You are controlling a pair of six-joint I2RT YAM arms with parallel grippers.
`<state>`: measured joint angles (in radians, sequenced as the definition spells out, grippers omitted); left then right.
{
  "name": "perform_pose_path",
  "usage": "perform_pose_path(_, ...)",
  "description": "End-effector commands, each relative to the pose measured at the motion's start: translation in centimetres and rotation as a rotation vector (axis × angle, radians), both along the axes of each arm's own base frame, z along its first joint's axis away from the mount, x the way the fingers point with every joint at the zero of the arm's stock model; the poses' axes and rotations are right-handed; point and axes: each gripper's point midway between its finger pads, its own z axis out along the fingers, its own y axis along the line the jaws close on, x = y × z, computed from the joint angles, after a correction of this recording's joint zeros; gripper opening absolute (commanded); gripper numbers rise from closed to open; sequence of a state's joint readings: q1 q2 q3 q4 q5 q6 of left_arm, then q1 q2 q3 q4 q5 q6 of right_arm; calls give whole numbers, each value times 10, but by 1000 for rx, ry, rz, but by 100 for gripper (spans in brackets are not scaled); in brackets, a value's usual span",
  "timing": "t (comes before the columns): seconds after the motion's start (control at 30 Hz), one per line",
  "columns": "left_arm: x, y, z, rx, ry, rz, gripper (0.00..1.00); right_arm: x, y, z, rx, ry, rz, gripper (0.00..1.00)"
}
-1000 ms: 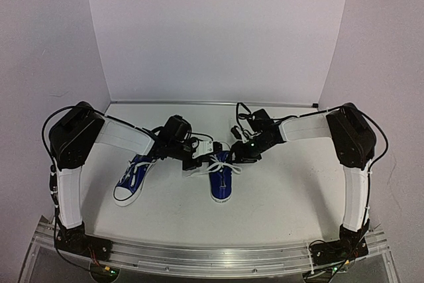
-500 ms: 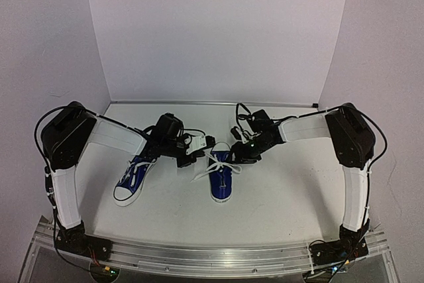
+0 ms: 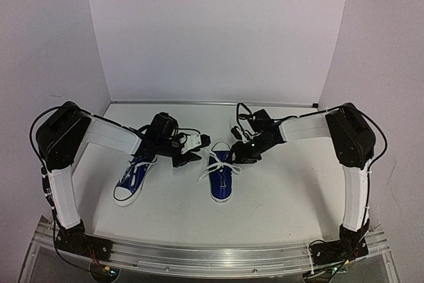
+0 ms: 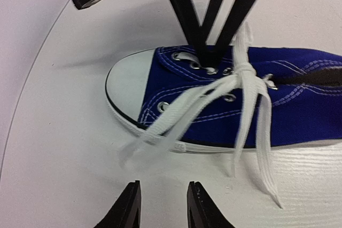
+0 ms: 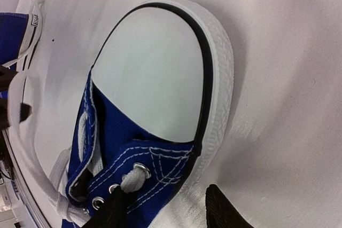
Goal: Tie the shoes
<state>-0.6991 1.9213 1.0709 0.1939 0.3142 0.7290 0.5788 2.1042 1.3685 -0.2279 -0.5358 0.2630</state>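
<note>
top external: left pincer [image 3: 195,151] and right pincer [image 3: 240,154] reach inward, flanking a shoe [image 3: 220,182].

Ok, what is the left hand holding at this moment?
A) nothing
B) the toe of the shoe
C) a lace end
A: in the left wrist view the gap between the fingers of the left hand is empty, and the white laces hang loose off the blue shoe onto the table.
</note>
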Motion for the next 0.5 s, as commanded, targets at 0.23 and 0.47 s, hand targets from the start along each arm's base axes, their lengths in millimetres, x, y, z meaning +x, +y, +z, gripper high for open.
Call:
perform_pose_path(0.23,-20,0,35,-26,-9,-107,52,6,-6,101,109,-163,12,52)
perform_pose_path(0.47,-7,-7,35,17,-38,-127,66,-7,-34,97,38,-207,41,55)
